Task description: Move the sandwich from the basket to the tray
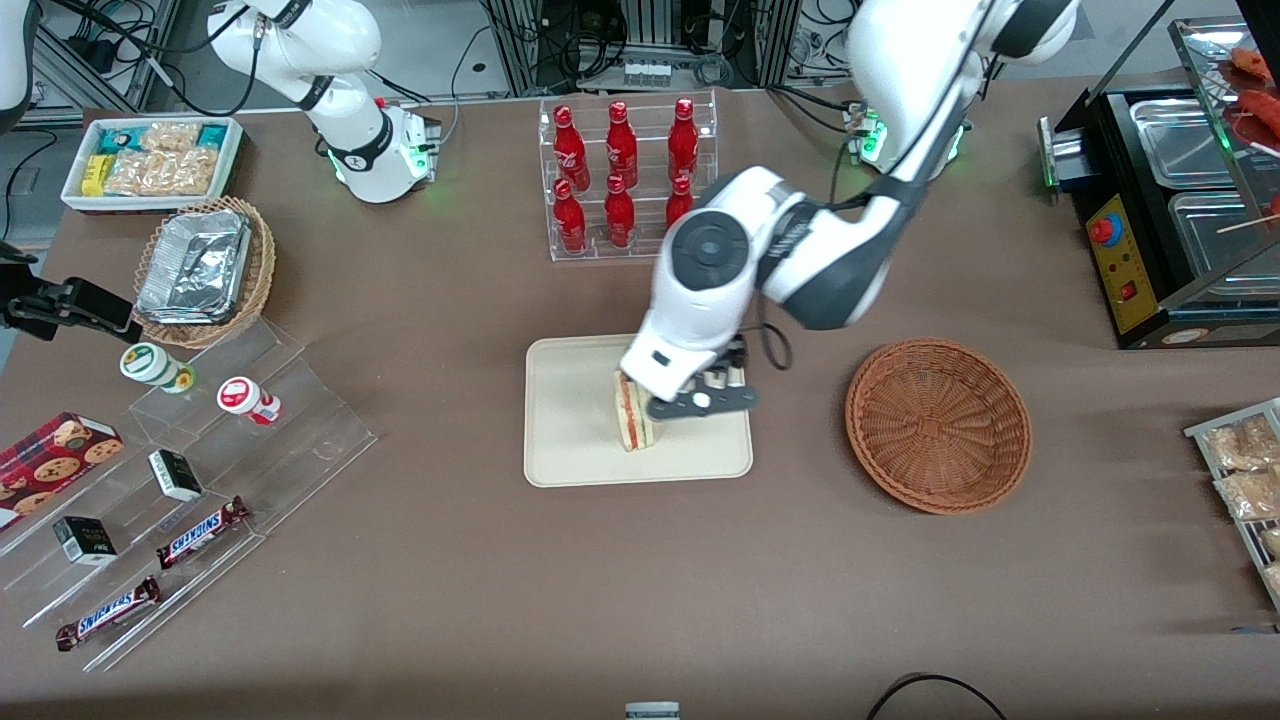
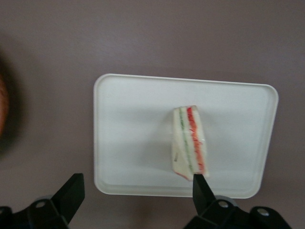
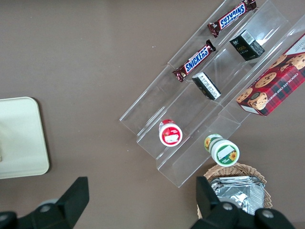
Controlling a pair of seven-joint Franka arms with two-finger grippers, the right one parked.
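Brown table (image 1: pixel 460 560) bearing tray (image 1: pixel 570 440), basket (image 1: pixel 938 425), bottle rack (image 1: pixel 630 180), clear stepped shelf (image 1: pixel 200 480); hand (image 2: pixel 136 195) above.

even overhead light, soft shadows, blurred wrist view

You are looking at a sandwich (image 2: pixel 189 142) of soft pale bread lying on the tray (image 1: pixel 570 440), which is showing a smooth, matt cream plastic surface. The basket (image 1: pixel 938 424) is showing rough reddish-brown woven wicker, and the table (image 1: pixel 640 580) is looking like matt brown cloth. The gripper (image 2: pixel 136 191), hanging wide open above the tray, is showing matt black plastic fingers (image 2: pixel 200 187).
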